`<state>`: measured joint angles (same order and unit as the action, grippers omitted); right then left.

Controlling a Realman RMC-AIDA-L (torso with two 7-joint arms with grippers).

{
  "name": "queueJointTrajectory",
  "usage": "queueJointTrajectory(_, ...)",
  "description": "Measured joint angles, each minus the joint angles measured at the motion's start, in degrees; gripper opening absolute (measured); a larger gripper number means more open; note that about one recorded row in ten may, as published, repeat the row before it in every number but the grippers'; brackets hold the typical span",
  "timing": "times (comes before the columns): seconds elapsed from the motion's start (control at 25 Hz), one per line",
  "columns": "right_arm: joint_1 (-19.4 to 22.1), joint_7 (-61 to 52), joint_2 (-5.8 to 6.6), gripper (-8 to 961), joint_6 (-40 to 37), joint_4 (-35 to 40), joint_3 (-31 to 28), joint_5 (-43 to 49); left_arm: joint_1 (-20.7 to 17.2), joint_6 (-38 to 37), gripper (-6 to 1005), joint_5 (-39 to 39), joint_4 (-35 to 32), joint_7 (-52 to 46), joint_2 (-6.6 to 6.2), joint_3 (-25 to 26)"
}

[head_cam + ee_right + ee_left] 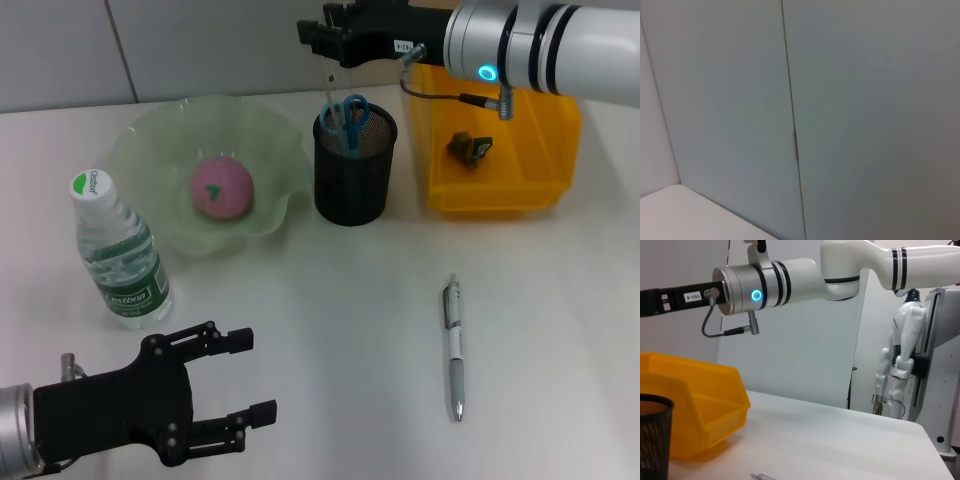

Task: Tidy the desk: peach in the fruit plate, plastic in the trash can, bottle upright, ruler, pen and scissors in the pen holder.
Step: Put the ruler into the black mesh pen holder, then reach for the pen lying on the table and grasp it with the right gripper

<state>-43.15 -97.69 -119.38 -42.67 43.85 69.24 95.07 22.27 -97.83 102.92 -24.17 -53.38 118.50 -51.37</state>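
A pink peach (221, 188) lies in the green fruit plate (150, 150). The water bottle (120, 250) stands upright, left of the plate. Blue-handled scissors (351, 108) and a clear ruler (330, 95) stick out of the black mesh pen holder (355, 175). A dark piece of plastic (470, 147) rests inside the yellow trash can (540, 150). The silver pen (455, 348) lies on the table at the front right. My right gripper (312, 28) hovers above the pen holder, holding the ruler. At the front left, my left gripper (255, 375) is open and low over the table.
The left wrist view shows the yellow trash can (690, 405), the pen holder's rim (650, 435), the pen's tip (762, 476) and the right arm (770, 285) overhead. Only a wall and a corner of the table fill the right wrist view.
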Motion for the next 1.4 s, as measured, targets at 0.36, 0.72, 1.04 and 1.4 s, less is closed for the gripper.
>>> queueJointTrajectory(0.36, 0.43, 0.6, -0.05, 448, -0.32, -0.77, -0.18, -0.02, -0.1, -0.17, 788, 0.0, -0.16, 0.03, -0.11, 0.12)
queueJointTrajectory(0.72, 0.58, 0.83, -0.06, 607, -0.54, -0.78, -0.02, -0.16, 0.08, -0.17, 788, 0.0, -0.27, 0.04, -0.23, 0.33)
queueJointTrajectory(1.04, 0.98, 2.57, -0.06, 691, -0.56, -0.23, -0.32, -5.28, 0.14, -0.16, 788, 0.0, -0.27, 0.04, -0.14, 0.39)
queueJointTrajectory(1.4, 3.47, 1.46, 0.79, 694, -8.47, 6.33, -0.64, -9.48, 0.14, -0.02, 788, -0.5, 0.0, -0.05, -0.02, 0.47)
